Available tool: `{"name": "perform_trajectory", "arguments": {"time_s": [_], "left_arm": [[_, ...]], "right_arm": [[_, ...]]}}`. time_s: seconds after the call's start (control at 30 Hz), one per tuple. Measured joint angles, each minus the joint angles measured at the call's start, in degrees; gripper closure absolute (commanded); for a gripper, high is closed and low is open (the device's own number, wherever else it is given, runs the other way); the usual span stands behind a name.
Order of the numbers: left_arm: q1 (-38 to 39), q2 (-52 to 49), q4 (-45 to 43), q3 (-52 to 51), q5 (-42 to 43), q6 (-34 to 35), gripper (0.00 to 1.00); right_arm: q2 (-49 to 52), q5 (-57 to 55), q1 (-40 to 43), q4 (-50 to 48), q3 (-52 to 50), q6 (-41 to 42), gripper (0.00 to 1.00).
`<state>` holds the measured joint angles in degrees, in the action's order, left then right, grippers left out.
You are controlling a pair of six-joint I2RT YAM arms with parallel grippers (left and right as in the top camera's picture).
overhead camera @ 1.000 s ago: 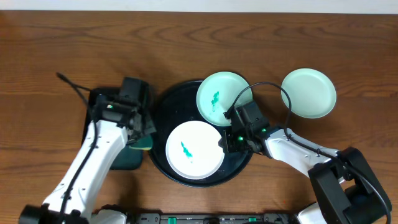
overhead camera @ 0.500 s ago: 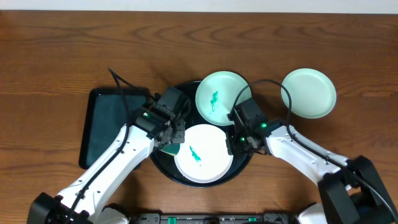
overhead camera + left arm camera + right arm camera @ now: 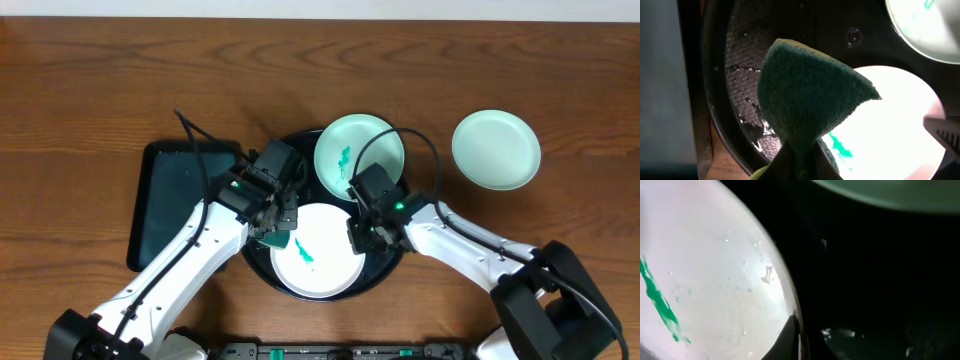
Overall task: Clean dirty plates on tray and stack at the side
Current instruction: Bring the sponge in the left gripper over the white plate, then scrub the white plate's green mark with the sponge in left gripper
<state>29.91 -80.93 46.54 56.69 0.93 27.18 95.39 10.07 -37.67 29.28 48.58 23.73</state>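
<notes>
The round black tray (image 3: pixel 304 172) holds a white plate (image 3: pixel 318 255) with a green smear and a mint-green plate (image 3: pixel 362 158) with a smear. A clean mint-green plate (image 3: pixel 496 149) lies on the wood to the right. My left gripper (image 3: pixel 274 232) is shut on a green sponge (image 3: pixel 810 100) and holds it over the white plate's (image 3: pixel 900 115) left edge. My right gripper (image 3: pixel 358 234) is shut on the white plate's right rim (image 3: pixel 796 330). The smear (image 3: pixel 660 305) shows in the right wrist view.
A rectangular black tray (image 3: pixel 165 200) lies left of the round tray, under my left arm. Cables loop above both wrists. Bare wood-grain tabletop lies at the back and around the clean plate.
My left arm has carried the sponge from the rectangular tray to the round tray. My right gripper has moved left, and the white plate has shifted slightly left with it.
</notes>
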Motion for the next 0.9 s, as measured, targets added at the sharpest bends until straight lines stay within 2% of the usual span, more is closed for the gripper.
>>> {"name": "perform_trajectory", "arguments": {"time_s": [0.27,0.5,0.63,0.9], "left_arm": [[4.0,-2.6,-0.6,0.0,0.1,0.2,0.93],[9.2,-9.9,-1.0,0.0,0.5,8.9,0.93],[9.2,-11.8,-6.1,-0.6,2.4,12.6,0.93],[9.2,-11.8,-14.9,-2.0,10.7,13.2,0.93]], "right_arm": [[0.5,0.0,-0.7,-1.7,0.2,1.3,0.99],[0.7,0.9,0.0,-2.1,0.2,1.6,0.99],[0.7,1.5,0.2,-2.2,0.2,1.6,0.99],[0.8,1.9,0.3,-2.8,0.2,1.6,0.99]]}}
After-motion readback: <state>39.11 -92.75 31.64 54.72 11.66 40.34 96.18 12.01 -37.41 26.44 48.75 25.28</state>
